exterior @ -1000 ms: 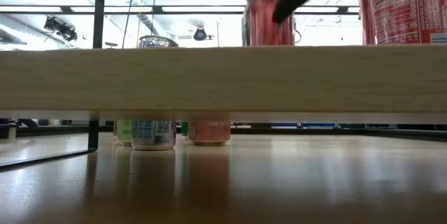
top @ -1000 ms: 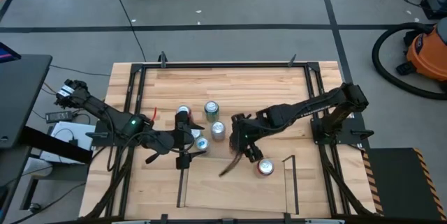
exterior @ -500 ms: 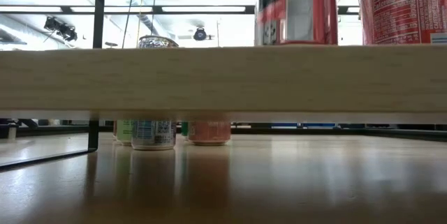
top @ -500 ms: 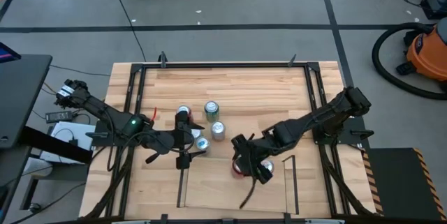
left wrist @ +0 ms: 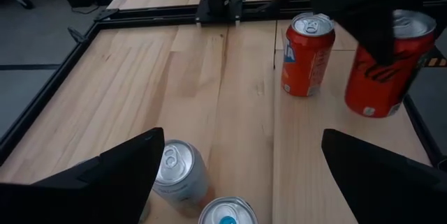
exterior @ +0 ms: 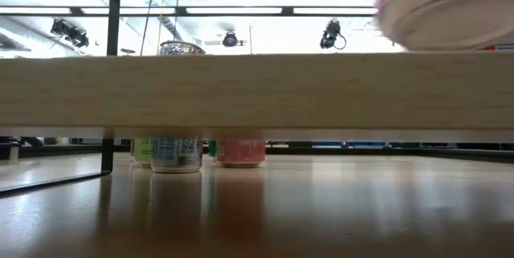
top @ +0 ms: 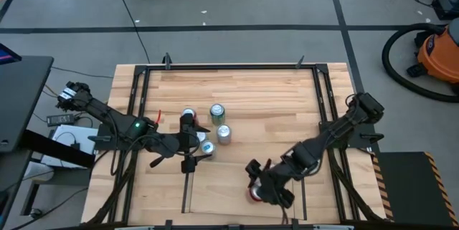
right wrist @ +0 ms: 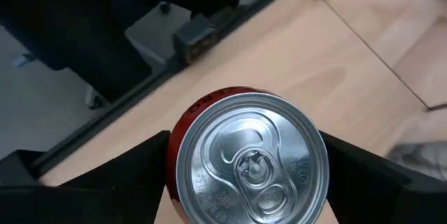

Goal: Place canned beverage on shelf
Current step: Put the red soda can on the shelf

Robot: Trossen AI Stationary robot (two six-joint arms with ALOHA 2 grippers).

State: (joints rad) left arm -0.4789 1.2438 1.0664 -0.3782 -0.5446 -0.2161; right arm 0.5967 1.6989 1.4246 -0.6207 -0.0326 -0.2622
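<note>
We see the right pincer [top: 259, 187] clamped on a red can [right wrist: 246, 160], held tilted above the shelf [top: 240, 190] at 5 o'clock on the table [top: 265, 94]; the left pincer [top: 188, 142] waits spread apart at 9 o'clock beside five cans [top: 217, 112]

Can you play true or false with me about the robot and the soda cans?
1. The right gripper holds a red metal drink can. True.
2. That can stands flat on the small light-wood shelf. False: its bottom hangs tilted above the board.
3. The left gripper squeezes a silver can. False: it is open and holds nothing.
4. A second red can stands upright beside the held one. True.
</note>
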